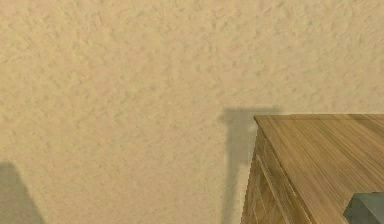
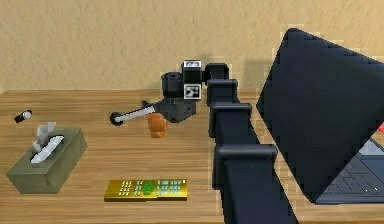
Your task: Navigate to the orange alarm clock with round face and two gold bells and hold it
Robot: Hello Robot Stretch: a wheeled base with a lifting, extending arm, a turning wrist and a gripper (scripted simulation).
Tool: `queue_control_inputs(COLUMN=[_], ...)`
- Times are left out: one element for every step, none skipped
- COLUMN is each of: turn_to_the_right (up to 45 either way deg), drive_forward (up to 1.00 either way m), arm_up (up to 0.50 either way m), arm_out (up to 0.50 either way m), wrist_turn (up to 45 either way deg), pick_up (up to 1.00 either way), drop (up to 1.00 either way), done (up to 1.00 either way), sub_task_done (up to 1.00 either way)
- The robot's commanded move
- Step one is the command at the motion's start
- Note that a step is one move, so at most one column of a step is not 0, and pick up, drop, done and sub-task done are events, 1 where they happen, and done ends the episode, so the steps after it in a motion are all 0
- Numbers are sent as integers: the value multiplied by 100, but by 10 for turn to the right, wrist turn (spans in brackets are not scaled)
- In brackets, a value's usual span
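The two thin fingers point(image 2: 137, 112) reach toward the arm side view's left, low over the wooden table point(image 2: 90, 105). Whether they are apart or together cannot be told. The gripper point(image 2: 117, 118) ends in a dark tip above bare wood. Its dark body sits to the right of that, with two white squares point(image 2: 190, 80) bearing black marks stacked at the arm's far end.

Just below the gripper's body is a small orange thing point(image 2: 158, 124). It is a squat, blocky blob of plain orange, a shade darker along its top, and too small for a face or bells to be made out. It lies about midway along the table, nearer the far edge by the wall than the near edge. I cannot tell whether it rests on the wood or touches the gripper, so I cannot tell whether the gripper holds anything.

The arm point(image 2: 235, 140) is a dark square bar that runs back from there to the bottom edge of the view. To its right, an open black laptop point(image 2: 325, 105) stands toward the table's right end, with its screen's back facing the arm.

Toward the near edge, left of the arm, lies a flat yellow remote control point(image 2: 147, 188). Near the left end is an olive tissue box point(image 2: 48, 165) with a white tissue standing up from it. Beyond it, close to the far left corner, lies a small dark stick with a white tip point(image 2: 22, 117).

In the forward view, a corner of the table meets the beige wall point(image 1: 120, 90) at the right.
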Motion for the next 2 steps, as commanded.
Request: queue_control_inputs(turn_to_the_right=[0, 0], drive_forward=[0, 0], arm_up=[0, 0], arm_out=[0, 0], wrist_turn=[210, 0], pick_up=[0, 100], drop=[0, 0], done=[0, 0], sub_task_done=[0, 0])
